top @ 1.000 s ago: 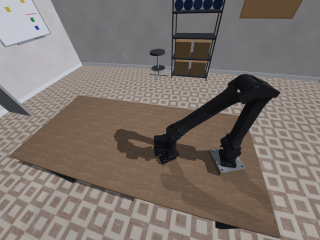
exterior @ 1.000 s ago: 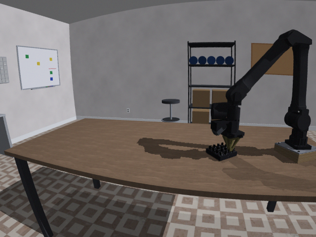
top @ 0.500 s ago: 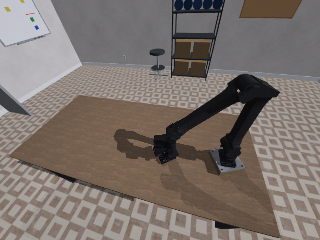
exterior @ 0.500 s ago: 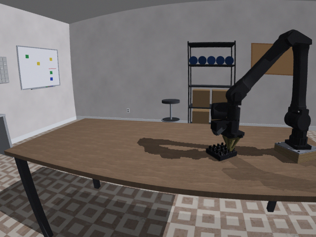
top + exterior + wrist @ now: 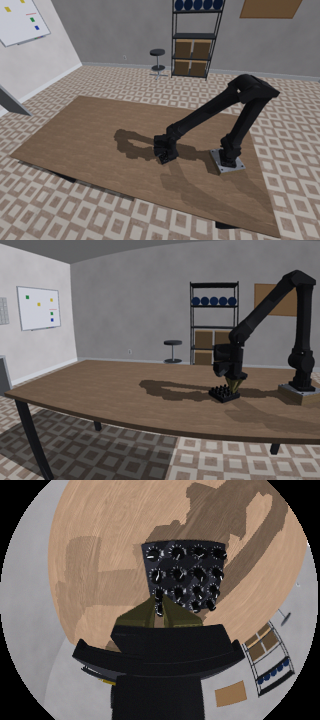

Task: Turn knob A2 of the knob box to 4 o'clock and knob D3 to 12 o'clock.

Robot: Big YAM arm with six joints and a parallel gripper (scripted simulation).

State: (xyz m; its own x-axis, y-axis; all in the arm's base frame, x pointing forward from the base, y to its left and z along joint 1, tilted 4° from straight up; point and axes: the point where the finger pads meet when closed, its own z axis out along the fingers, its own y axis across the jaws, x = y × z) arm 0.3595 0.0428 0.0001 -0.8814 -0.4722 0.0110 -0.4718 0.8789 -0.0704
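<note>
The printed names on the knob box [image 5: 165,158] [image 5: 222,398] [image 5: 167,565] were too small to read, though short white marks showed around its knobs. The whiteboard [image 5: 23,24] [image 5: 38,311] carried a red line and small yellow, green and blue squares (more like sticky notes than writing, to my eye).

The box rested on the desk [image 5: 103,116] [image 5: 116,384] [image 5: 120,525], to one side of the mounting plate [image 5: 237,168] [image 5: 283,388] under the arm [image 5: 206,111] [image 5: 266,304]. The hand [image 5: 171,154] [image 5: 233,391] [image 5: 159,598] pointed down over the box, its yellowish fingers drawn nearly together and clamped on a knob [image 5: 159,593] in the column at the left of the wrist view. Another knob [image 5: 159,610] sat just beside it, closer to the hand's body. I could not tell from these angles which names those two bore. From the top view, the hand and wrist stood in the way of part of the box; in the exterior view, the fingers hid some of its knobs.

Beyond the desk stood a round-seated stool [image 5: 157,52] [image 5: 172,342] and a black shelf rack [image 5: 172,28] [image 5: 191,317] holding brown boxes [image 5: 183,50] [image 5: 203,339] and a row of blue discs [image 5: 197,4] [image 5: 214,301]. A brown board [image 5: 270,9] [image 5: 275,300] [image 5: 231,694] hung on the wall, partly behind the arm in the exterior view.

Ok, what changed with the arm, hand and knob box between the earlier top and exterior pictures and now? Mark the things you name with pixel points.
Nothing visibly changed. The arm [image 5: 209,107] [image 5: 266,302] keeps its pose, the hand [image 5: 173,152] [image 5: 233,392] [image 5: 159,598] stays down at the knob box [image 5: 169,160] [image 5: 222,399] [image 5: 167,564], and the box sits where it did. Any small knob turn is too fine to tell.
</note>
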